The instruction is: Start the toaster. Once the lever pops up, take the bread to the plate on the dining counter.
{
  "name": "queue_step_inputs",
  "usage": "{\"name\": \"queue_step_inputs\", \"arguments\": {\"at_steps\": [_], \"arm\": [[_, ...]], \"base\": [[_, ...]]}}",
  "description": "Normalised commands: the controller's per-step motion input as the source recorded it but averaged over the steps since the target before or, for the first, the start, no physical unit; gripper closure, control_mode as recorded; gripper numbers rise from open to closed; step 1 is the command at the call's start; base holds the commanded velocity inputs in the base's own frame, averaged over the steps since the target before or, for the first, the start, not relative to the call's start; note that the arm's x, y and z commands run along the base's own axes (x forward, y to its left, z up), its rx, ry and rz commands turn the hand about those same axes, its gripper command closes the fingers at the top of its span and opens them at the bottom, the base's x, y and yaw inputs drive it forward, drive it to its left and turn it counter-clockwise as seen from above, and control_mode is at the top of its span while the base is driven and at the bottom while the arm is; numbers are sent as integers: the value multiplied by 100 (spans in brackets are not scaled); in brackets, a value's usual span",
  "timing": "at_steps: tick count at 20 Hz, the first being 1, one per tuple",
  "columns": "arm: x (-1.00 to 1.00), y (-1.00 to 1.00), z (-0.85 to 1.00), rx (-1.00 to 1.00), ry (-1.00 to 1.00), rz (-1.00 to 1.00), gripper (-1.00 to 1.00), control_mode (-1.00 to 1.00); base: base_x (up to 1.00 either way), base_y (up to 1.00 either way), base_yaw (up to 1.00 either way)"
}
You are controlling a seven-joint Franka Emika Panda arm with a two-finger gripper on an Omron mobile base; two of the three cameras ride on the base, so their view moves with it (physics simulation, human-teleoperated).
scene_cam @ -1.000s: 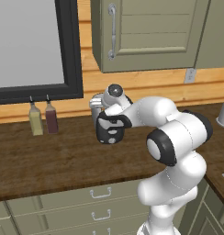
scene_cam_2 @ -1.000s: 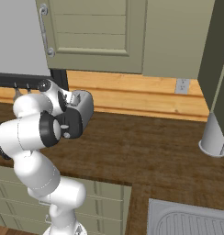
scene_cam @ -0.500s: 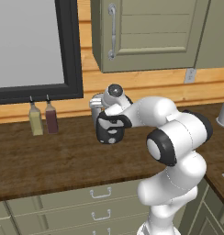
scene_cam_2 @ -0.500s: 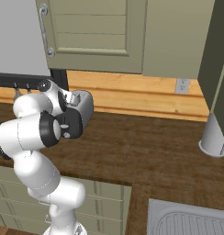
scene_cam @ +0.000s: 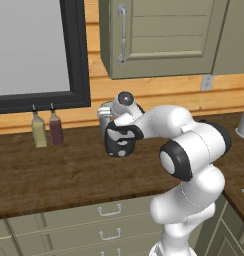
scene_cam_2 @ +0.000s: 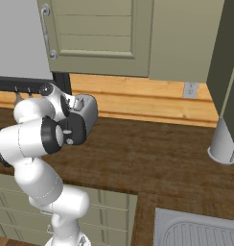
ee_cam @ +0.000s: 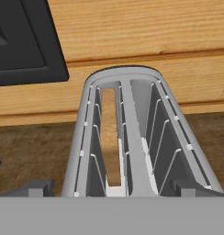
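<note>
While the tool [scene_cam: 118,146] hangs with its two small dark tips spread wide and nothing between them, the toaster [ee_cam: 137,137] sits directly beneath and just ahead of it on the dark wood-grain counter [scene_cam: 59,175], up against the honey-coloured plank wall. Seen from the hand, the toaster's long axis runs straight away from the tool toward that wall, so the two slots lie lengthwise along the line of approach and the near end, where I would expect the lever, is tucked out of sight just below the tips. That is the relation the coming press depends on, I think: the tool must come down at the near end, not over the slots. One slice of bread [ee_cam: 110,137] stands on edge in the left-hand slot, a tan slab sunk between thin wire guides; the right-hand slot looks empty. Rounded and brushed silver, the toaster's shell has a shiny side [scene_cam_2: 90,113] that peeks out past the arm in the right base view. Two slim bottles [scene_cam: 47,129] stand close together to its left under a black-framed panel [scene_cam: 39,50].
</note>
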Motion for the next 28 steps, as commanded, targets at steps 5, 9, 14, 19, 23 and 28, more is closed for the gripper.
{"name": "queue_step_inputs", "arguments": {"at_steps": [5,9,14,19,23,28], "arm": [[0,0,0,0,0,0,-100,-100],[0,0,0,0,0,0,-100,-100],[0,0,0,0,0,0,-100,-100],[0,0,0,0,0,0,-100,-100],[0,0,0,0,0,0,-100,-100],[0,0,0,0,0,0,-100,-100]], "base": [[0,0,0],[0,0,0],[0,0,0],[0,0,0],[0,0,0],[0,0,0]]}}
